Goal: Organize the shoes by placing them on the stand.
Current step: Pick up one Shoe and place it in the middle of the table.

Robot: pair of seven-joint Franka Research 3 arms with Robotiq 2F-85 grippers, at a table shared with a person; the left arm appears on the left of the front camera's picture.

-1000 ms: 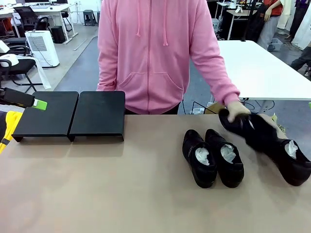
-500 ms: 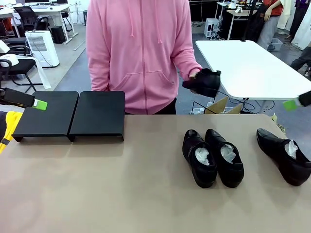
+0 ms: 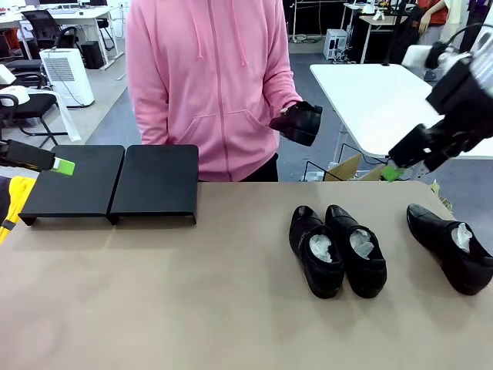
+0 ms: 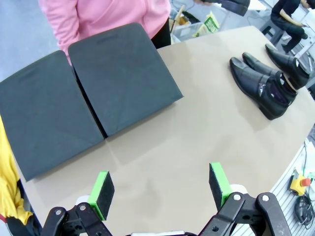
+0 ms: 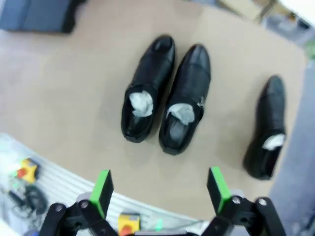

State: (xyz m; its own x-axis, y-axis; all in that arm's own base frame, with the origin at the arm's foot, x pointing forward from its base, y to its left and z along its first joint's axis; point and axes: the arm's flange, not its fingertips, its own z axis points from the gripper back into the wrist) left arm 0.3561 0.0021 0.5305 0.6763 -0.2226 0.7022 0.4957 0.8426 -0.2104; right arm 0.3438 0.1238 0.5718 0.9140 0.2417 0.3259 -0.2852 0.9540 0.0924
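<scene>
A smooth tan tabletop (image 3: 192,308) spreads across the foreground. Beyond it lies a grey-blue floor (image 3: 108,116), with a paler strip towards the left. A large white rectangular table (image 3: 370,92) stands at the right, and an open brown cardboard box (image 3: 347,166) sits low beside its near end. At the left stands a white boxy floor appliance with a slatted grille (image 3: 65,75). Behind it are a white desk (image 3: 81,13) and a black mesh office chair (image 3: 42,27). The light is bright and even, without hard shadows.
</scene>
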